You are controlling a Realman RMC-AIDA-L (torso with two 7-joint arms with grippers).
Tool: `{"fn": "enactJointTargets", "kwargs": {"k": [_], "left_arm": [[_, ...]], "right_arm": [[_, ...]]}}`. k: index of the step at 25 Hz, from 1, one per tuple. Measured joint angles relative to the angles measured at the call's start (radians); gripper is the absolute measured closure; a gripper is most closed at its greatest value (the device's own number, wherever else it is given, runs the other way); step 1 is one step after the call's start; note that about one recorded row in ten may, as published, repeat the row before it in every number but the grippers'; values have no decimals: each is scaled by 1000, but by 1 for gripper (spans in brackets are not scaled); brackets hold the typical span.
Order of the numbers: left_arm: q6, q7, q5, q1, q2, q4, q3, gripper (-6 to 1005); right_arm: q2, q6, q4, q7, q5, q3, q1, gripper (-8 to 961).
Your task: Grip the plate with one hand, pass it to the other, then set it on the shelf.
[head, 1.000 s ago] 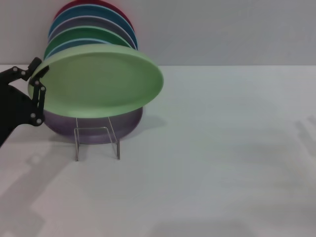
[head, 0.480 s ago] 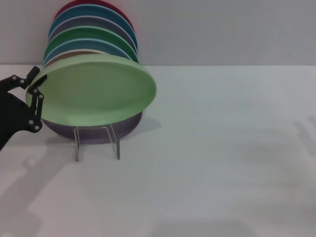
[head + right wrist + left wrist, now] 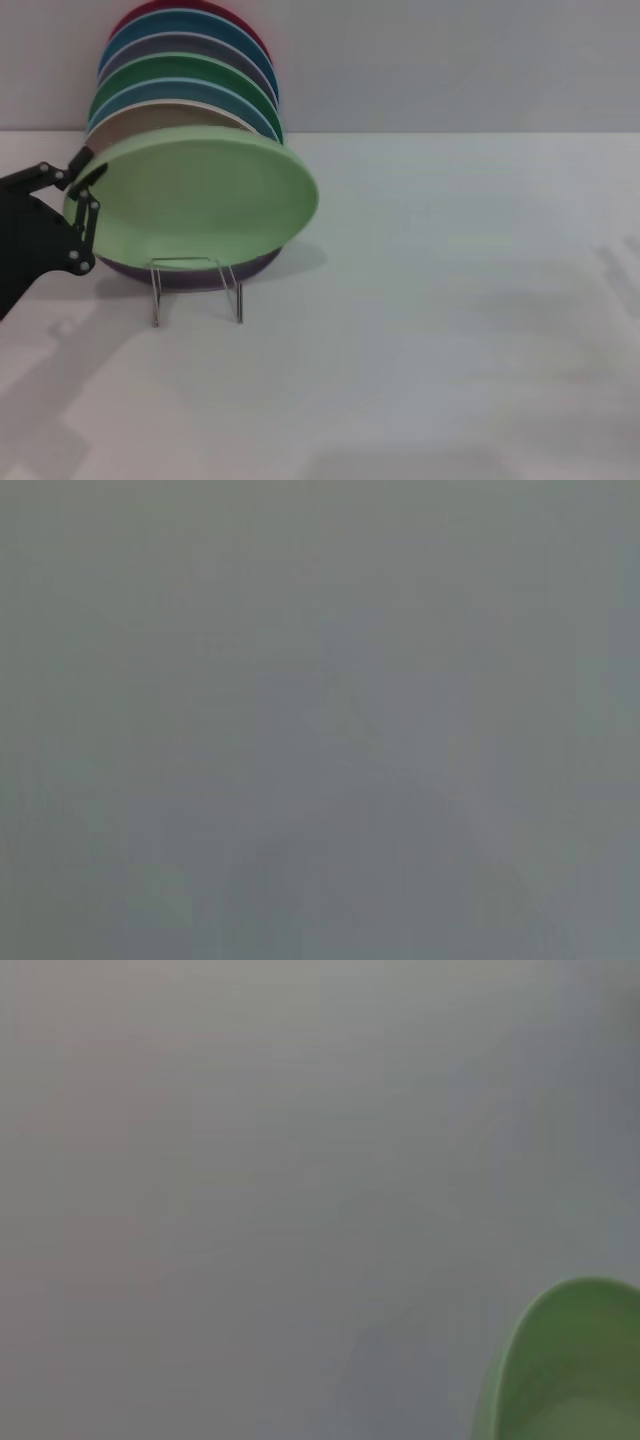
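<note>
The pale mint-green plate (image 3: 200, 195) hangs tilted, its face toward me, just above the wire shelf (image 3: 197, 290). My left gripper (image 3: 88, 185), black with linked fingers, comes in from the left edge and is shut on the plate's left rim. A slice of the plate (image 3: 570, 1375) shows in the left wrist view against plain grey. The plate's lower edge shows behind the upper part of the shelf's front frame. The right gripper is out of every view; the right wrist view shows only blank grey.
A lilac plate (image 3: 190, 272) sits low behind the mint plate. Further back, a row of upright plates (image 3: 190, 70) in beige, blue, dark green, purple and red leans against the wall. White tabletop (image 3: 450, 300) stretches to the right.
The plate has come down and slightly left, closer over the shelf, now covering most of the lilac plate. My left gripper dropped with it.
</note>
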Motion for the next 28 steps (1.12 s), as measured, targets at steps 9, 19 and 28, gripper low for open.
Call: {"fn": "enactJointTargets", "kwargs": {"k": [9,19,28], "left_arm": [[-61,102,-1,1,-39,-3,-7,825],[110,172,-17,144,-80,-127,-169,726],[133,-70,-66,270,-91,-131,-440,709]], "right_arm": [[0,2,0,0,-1,0,1,476],[1,5,2,-25,2,2,-3,459],[10,31,-87,-348,93,5,-4,434]]}}
